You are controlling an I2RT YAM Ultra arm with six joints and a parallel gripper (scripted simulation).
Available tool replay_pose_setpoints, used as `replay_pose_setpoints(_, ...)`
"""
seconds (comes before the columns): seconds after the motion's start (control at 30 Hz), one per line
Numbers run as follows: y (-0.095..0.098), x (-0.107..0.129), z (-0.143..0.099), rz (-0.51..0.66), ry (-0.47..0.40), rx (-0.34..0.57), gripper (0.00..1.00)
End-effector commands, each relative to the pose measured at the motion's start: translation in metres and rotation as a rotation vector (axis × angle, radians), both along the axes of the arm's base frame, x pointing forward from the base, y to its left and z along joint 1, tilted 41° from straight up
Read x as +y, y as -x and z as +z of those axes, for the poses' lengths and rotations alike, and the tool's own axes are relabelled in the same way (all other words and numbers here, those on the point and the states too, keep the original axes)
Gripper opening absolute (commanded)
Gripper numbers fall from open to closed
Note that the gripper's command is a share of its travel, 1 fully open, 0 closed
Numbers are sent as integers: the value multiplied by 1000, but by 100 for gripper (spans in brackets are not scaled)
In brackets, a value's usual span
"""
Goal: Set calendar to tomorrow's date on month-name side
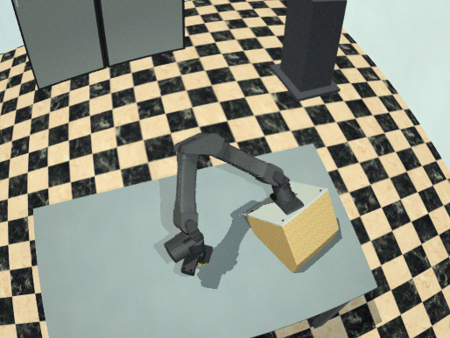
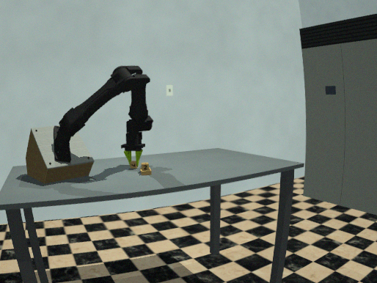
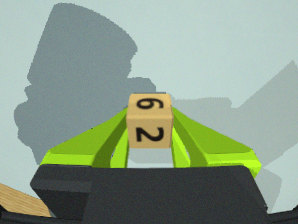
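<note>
My gripper [image 3: 150, 114] has green fingers, points straight down and is shut on a small wooden digit cube [image 3: 150, 128]. In the wrist view the cube shows a 2 on its near face and a 6 or 9 on the face beyond. In the exterior view the gripper [image 2: 133, 158] holds this cube [image 2: 133, 165] at or just above the table; I cannot tell if it touches. Just right of it stands the wooden tray with a second cube [image 2: 145, 168] showing a 2. In the top view the arm's wrist [image 1: 187, 249] hides the cubes and the tray.
The arm's wedge-shaped wooden base block [image 1: 294, 231] stands on the table to the right in the top view. A wooden corner [image 3: 16, 204] shows at the lower left of the wrist view. Grey cabinets [image 1: 98, 32] and a dark pillar [image 1: 312, 44] stand on the floor.
</note>
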State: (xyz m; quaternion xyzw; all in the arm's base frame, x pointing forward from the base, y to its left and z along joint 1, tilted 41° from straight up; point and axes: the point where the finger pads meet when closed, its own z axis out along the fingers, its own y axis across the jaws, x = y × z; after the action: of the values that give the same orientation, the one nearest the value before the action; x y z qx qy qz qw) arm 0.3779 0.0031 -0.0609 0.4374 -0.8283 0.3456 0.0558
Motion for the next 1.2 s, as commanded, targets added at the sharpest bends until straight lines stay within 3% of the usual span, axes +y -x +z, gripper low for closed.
replay_pose_setpoints(0.0, -15, 11, 13, 23, -22, -52, 26)
replay_pose_setpoints(1.17, -12, 11, 10, 26, -19, -43, 26)
